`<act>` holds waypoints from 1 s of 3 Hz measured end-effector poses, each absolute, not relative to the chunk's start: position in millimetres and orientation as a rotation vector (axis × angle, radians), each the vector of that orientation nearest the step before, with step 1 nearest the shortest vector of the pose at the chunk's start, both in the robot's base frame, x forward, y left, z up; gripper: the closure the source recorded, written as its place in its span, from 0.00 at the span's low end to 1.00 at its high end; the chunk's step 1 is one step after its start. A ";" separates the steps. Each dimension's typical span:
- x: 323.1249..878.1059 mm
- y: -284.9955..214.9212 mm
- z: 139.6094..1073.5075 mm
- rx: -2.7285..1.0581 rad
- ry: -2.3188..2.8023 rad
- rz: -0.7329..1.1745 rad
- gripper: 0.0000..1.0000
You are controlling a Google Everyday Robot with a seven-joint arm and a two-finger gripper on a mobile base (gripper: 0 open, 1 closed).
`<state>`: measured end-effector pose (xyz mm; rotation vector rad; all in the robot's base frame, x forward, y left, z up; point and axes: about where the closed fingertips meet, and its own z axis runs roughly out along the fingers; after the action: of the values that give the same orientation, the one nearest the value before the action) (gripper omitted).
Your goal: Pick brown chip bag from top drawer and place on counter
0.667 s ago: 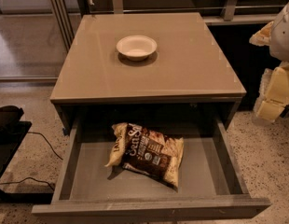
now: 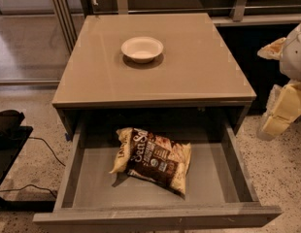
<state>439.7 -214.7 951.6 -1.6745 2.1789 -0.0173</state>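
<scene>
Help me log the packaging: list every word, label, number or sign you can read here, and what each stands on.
On the brown chip bag: large white script lettering, too blurred to quote.
Same bag, cream-yellow end: dark print, too blurred to read.
Same bag: small green round mark, too small to read.
On the bowl, counter and top drawer: no text.
On the hand, at the right edge beside the counter: none visible.

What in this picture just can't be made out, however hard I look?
In the camera view:
- The claw, at the right edge beside the counter: partly cut off by the frame.
- Rear of the top drawer: lost in shadow under the counter.
- The brown chip bag: its fine print is too small to read; its underside faces down.
- The black object on the floor, left: cut off by the edge.
</scene>
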 end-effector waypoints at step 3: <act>449.3 -202.7 923.2 -1.553 2.121 0.100 0.00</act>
<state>449.3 -202.7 923.2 -1.5528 2.1205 0.1002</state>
